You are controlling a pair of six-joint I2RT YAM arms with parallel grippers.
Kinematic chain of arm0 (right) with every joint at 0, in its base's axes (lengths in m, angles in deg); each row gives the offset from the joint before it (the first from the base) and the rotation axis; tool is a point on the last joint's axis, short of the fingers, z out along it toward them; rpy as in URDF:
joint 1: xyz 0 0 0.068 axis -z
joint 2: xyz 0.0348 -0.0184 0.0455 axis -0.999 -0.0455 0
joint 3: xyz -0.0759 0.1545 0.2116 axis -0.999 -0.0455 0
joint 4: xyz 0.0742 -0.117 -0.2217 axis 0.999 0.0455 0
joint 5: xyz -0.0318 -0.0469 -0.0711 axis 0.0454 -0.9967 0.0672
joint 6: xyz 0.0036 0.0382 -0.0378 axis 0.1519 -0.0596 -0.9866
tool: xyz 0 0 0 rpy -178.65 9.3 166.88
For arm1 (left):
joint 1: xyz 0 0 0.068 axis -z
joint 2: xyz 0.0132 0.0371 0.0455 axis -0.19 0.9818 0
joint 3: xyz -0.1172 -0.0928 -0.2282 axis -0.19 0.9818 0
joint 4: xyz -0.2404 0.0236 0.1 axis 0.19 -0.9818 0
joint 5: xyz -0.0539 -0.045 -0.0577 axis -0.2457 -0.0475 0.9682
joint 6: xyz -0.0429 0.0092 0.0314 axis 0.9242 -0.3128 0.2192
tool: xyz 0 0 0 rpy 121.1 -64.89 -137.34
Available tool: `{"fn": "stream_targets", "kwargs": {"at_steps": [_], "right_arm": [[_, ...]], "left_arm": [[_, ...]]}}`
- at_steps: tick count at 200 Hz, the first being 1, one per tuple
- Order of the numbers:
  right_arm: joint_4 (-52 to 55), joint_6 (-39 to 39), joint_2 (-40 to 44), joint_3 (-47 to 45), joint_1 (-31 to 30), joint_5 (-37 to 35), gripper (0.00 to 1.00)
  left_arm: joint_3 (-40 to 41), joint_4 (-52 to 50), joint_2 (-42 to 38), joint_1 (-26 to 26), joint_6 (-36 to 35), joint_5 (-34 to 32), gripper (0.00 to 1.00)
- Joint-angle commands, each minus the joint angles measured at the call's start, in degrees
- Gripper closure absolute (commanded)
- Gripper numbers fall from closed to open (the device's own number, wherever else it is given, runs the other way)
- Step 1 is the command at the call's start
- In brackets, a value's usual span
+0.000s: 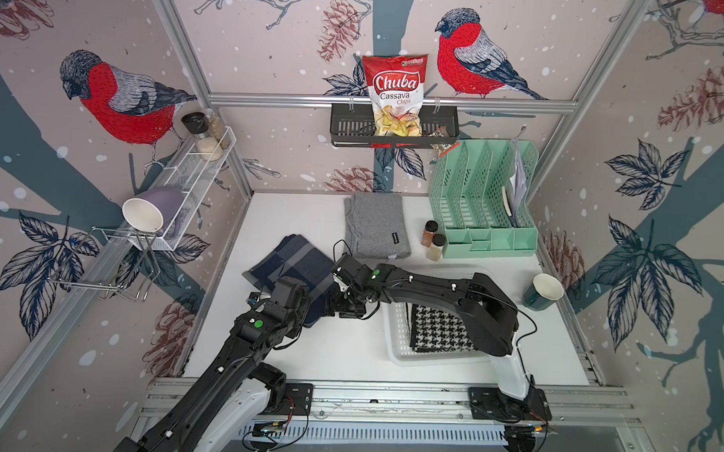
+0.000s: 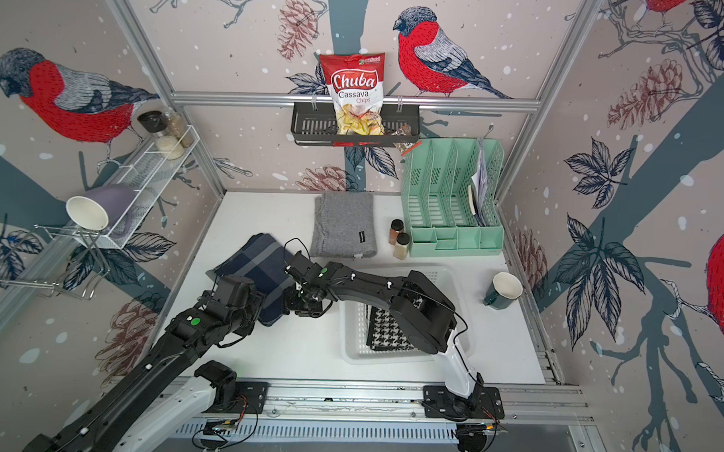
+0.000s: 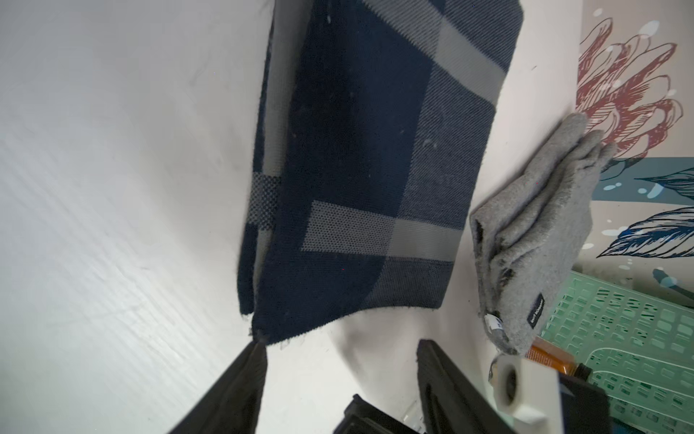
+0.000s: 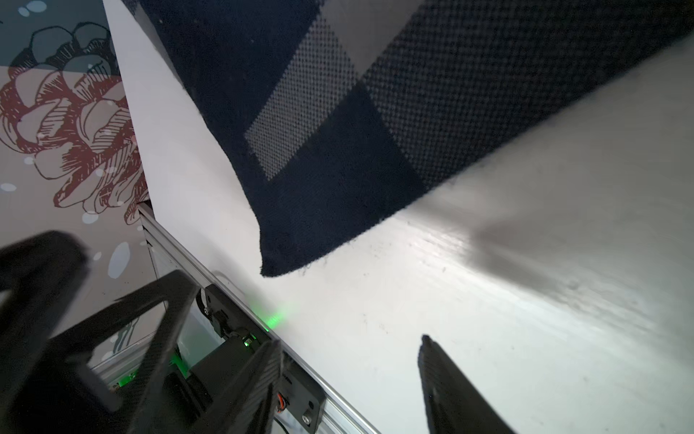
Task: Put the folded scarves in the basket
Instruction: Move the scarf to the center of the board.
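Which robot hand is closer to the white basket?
Right. The right gripper hovers between the basket and the navy scarf's near corner. The left gripper is right at that corner, farther from the basket.

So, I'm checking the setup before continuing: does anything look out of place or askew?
The lilac mug lies tipped on its side at the near end of the wire shelf, mouth facing out. The navy scarf lies slantwise on the table, outside the basket.
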Motion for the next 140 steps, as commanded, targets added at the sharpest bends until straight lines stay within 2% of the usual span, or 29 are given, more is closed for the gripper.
{"fn": "stream_targets", "kwargs": {"at_steps": [1, 24, 58, 140], "right_arm": [[-0.14, 0.33, -4.05, 4.44, -1.25, 3.00, 0.36], [0.04, 0.66, -7.10, 6.92, -1.69, 4.87, 0.38], [0.07, 0.93, -10.51, 10.01, -2.55, 6.32, 0.39], [1.81, 0.75, -17.18, 16.25, -3.46, 5.98, 0.52]], "left_arm": [[-7.73, -3.95, 1.86, -0.59, -6.95, -8.60, 0.34], [-13.51, -3.17, 6.42, -4.51, -14.01, -7.79, 0.35], [-15.56, -0.60, 8.96, -10.77, -19.85, -3.86, 0.36], [-14.99, 0.50, 9.70, -12.00, -21.23, -3.87, 0.37]]}}
